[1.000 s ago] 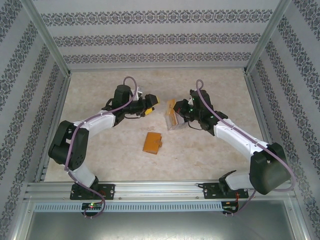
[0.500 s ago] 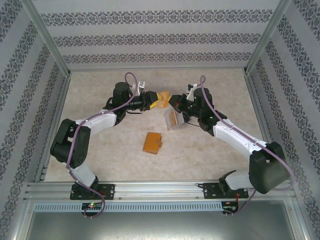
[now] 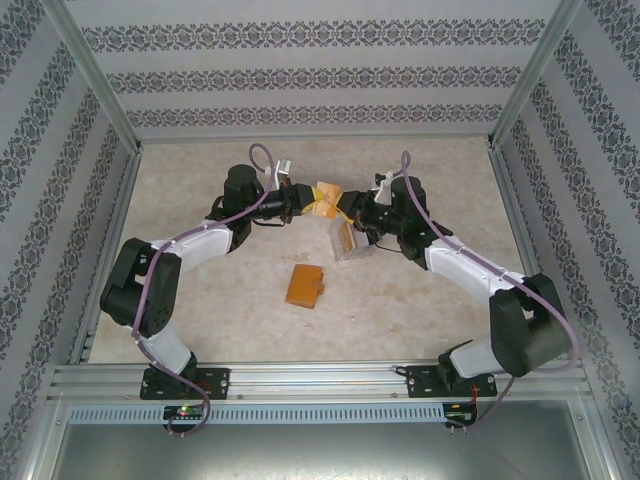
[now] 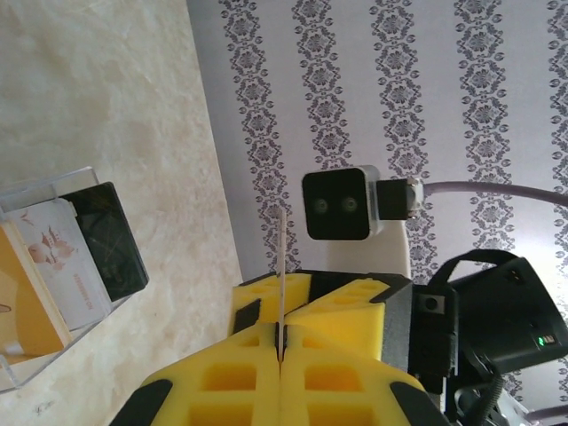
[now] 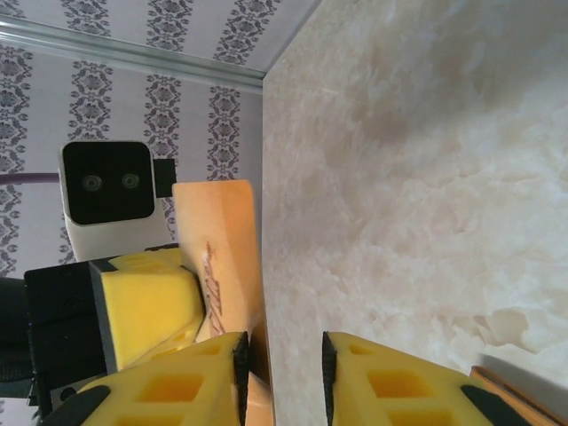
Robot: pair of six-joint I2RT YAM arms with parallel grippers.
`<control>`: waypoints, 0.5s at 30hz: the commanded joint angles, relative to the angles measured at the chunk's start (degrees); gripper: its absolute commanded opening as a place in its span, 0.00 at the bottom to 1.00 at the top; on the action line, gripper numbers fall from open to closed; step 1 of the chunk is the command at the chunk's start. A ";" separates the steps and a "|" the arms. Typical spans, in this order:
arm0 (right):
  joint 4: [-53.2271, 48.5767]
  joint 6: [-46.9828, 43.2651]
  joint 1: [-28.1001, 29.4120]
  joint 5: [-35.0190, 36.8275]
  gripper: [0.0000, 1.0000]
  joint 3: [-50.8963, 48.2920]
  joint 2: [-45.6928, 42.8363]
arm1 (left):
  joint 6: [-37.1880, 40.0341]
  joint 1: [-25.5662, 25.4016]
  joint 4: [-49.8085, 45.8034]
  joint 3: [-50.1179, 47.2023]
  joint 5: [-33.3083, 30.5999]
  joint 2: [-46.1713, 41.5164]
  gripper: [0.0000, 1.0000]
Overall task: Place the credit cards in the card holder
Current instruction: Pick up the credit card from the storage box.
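From where I stand it looks like a handover at upper centre: the left gripper [image 3: 311, 203] has its jaws clamped on the orange credit card [image 3: 326, 194], the right gripper [image 3: 346, 208] has its jaws parted beside it, and the next move calls for the right gripper to close on the card again and the left to let go, before carrying the card down to the card holder [image 3: 305, 286] at mid-frame on the counter [image 3: 230, 300].

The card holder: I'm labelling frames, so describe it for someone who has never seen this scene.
On the beige marbled table, look at its middle. The card holder lies flat and alone there: a small opaque orange-tan wallet, nearer the table's front edge than the clear plastic box, and untouched, unlike the orange card held aloft.
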 commanded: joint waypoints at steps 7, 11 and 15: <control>13.72 5.02 -0.71 -9.30 0.25 1.67 4.65 | -1.34 0.55 3.85 0.50 3.69 -1.72 0.00; 14.62 4.92 -0.68 -10.52 0.17 1.54 5.10 | -0.99 0.45 2.42 0.19 3.33 -1.74 0.00; 13.51 3.29 -0.62 -10.66 0.05 0.96 4.17 | 0.41 0.47 -1.25 0.59 2.60 -1.40 0.07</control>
